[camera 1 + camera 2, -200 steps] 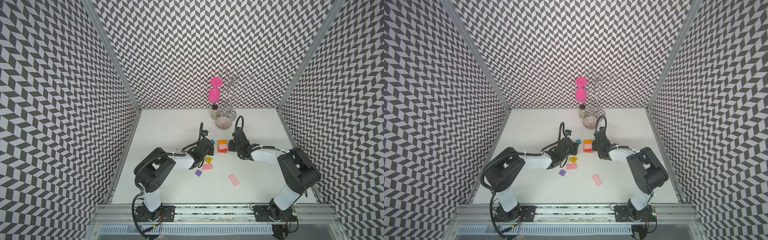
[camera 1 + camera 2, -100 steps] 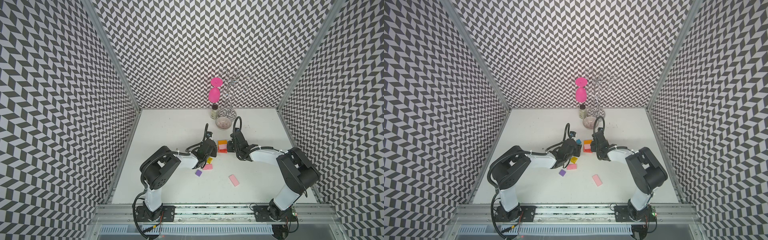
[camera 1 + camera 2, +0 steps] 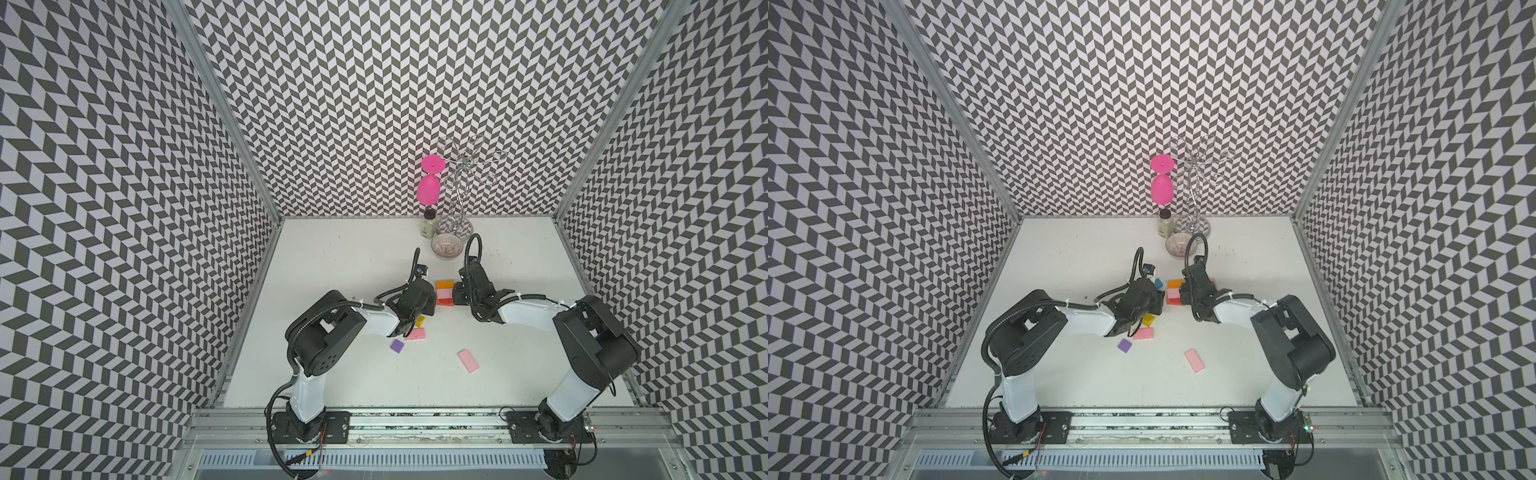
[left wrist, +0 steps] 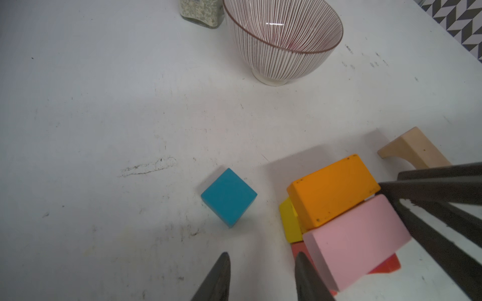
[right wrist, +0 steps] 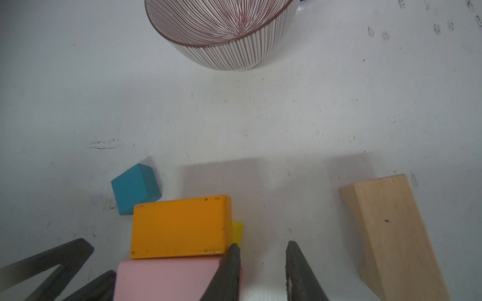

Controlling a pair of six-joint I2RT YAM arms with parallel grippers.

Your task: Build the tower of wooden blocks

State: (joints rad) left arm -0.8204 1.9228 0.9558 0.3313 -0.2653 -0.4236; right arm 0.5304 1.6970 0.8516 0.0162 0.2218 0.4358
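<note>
Blocks make up a low wood block tower [image 3: 444,293] near the middle of the table [image 3: 353,257], a little toward its back edge. An orange block [image 4: 333,190] and a pink slab [image 4: 357,239] lie side by side, touching. A yellow block [image 4: 288,221] and a red block [image 4: 297,250] peek out from under them.

The left gripper [image 4: 263,278] is down at one end of the pile. Its jaws stand moderately apart with only bare table between them, and one finger looks pressed to the pink slab's end. The right gripper [image 5: 260,271] faces it from the other end. Its jaws are narrower, also holding nothing, and one finger sits at the corner where pink meets orange.

To me this looks like squaring up the pile from both ends. Done well, both arms would press gently and together, with the fingers low enough to catch the bottom layer too. Otherwise the top pair could slide off the yellow and red blocks. Each arm should then back straight out so nothing drags.

A teal cube [image 4: 229,196] stands just beside the pile on the left gripper's side, and careless sweeping could knock it. A plain wood arch [image 5: 391,229] lies near the right gripper. Toward the front edge two more pink slabs [image 3: 468,360] and a purple block [image 3: 397,345] wait apart. The striped bowl [image 4: 284,57] sits well behind, by the back edge.
</note>
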